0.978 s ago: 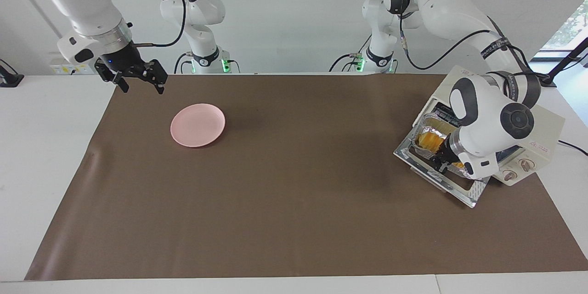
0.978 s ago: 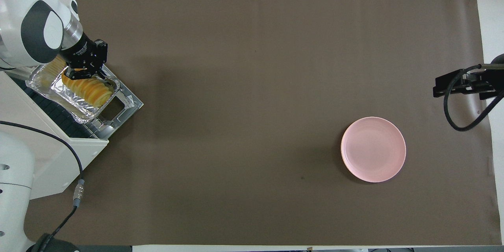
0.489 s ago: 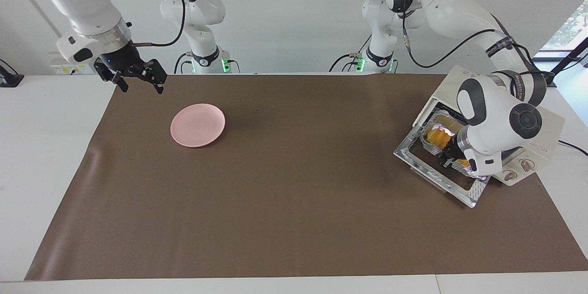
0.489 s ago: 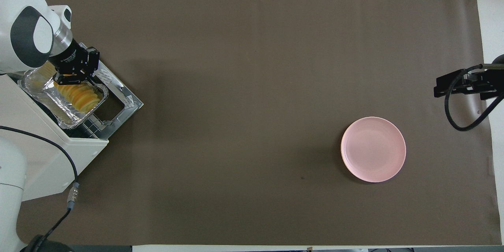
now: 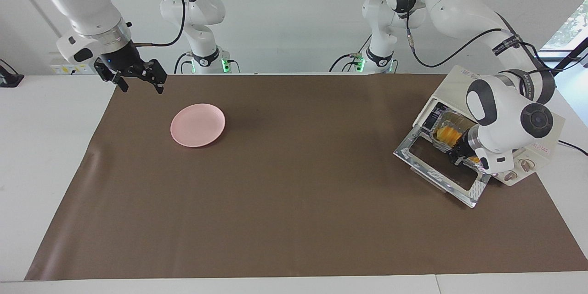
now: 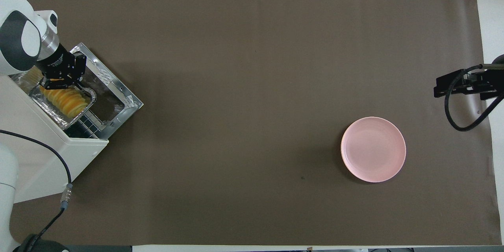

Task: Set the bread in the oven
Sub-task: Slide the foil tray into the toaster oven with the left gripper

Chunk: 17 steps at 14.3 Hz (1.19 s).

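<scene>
**Bread and tray going into the oven**

Facing view: at three o'clock the left gripper (image 5: 460, 156) sits at the oven (image 5: 542, 140) mouth, against the foil tray (image 5: 473, 161) carrying the bread (image 5: 444, 134); whether it grips the tray I cannot tell. The right gripper (image 5: 138, 78) waits, fingers spread and empty, at ten o'clock near the pink plate (image 5: 197, 125).

Overhead view: at nine o'clock the bread (image 6: 65, 100) lies in its tray (image 6: 89, 93), still mostly outside the oven (image 6: 55, 157). The door (image 6: 122, 100) hangs open; the last push, release and closing seem left.

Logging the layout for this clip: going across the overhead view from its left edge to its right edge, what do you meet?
Oven, with the left gripper over the bread in its foil tray → open oven door → pink plate → right gripper, waiting.
</scene>
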Motion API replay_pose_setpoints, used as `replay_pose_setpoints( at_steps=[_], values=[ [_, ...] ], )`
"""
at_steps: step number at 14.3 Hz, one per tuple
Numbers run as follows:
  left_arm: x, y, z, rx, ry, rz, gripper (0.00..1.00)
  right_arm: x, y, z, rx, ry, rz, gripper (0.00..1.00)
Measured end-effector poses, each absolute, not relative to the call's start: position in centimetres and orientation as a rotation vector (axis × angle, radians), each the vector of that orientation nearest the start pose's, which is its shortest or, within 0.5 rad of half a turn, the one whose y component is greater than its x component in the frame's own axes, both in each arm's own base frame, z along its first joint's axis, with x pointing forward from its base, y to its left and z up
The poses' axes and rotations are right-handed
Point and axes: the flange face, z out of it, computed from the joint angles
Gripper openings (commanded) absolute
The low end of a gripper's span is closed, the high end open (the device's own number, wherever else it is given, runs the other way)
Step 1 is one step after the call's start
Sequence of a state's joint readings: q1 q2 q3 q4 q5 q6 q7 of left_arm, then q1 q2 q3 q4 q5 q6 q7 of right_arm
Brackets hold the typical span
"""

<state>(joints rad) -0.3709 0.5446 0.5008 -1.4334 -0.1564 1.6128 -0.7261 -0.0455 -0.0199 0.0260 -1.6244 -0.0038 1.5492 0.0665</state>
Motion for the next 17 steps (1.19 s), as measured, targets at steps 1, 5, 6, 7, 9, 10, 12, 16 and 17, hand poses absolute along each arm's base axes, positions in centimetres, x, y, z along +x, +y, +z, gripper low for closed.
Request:
replay_pose_setpoints(
  at_steps=[1,5,6,7,9,10,12,16,17],
  values=[
    [66.1,1.6,38.4,-2.663,-1.228,0.374,0.00,54.5,-1.1,60.8,-3.143,0.135,0.087,1.00],
    [65.2,2.7,37.7,-2.635,-1.201,0.346,0.00,54.5,-1.1,60.8,-3.143,0.135,0.087,1.00],
    [65.0,2.9,37.8,-2.635,-1.200,0.345,0.00,54.5,-1.1,60.8,-3.143,0.135,0.087,1.00],
    [64.9,2.9,37.8,-2.635,-1.200,0.346,0.00,54.5,-1.1,60.8,-3.143,0.135,0.087,1.00],
    [64.6,3.0,37.6,-2.633,-1.200,0.355,0.00,54.5,-1.1,60.8,-3.143,0.135,0.087,1.00],
    [64.6,3.0,37.7,-2.633,-1.201,0.356,0.00,54.5,-1.1,60.8,-3.143,0.135,0.087,1.00],
    [64.4,3.1,37.8,-2.636,-1.202,0.357,0.11,54.5,-0.9,60.8,-3.143,0.129,0.090,1.00],
    [64.3,2.8,37.8,-2.644,-1.190,0.358,1.00,54.4,-1.9,60.6,-3.141,0.159,0.101,1.00],
    [64.3,2.7,37.8,-2.647,-1.185,0.357,1.00,54.4,-2.3,60.6,-3.140,0.171,0.101,1.00]
  ],
)
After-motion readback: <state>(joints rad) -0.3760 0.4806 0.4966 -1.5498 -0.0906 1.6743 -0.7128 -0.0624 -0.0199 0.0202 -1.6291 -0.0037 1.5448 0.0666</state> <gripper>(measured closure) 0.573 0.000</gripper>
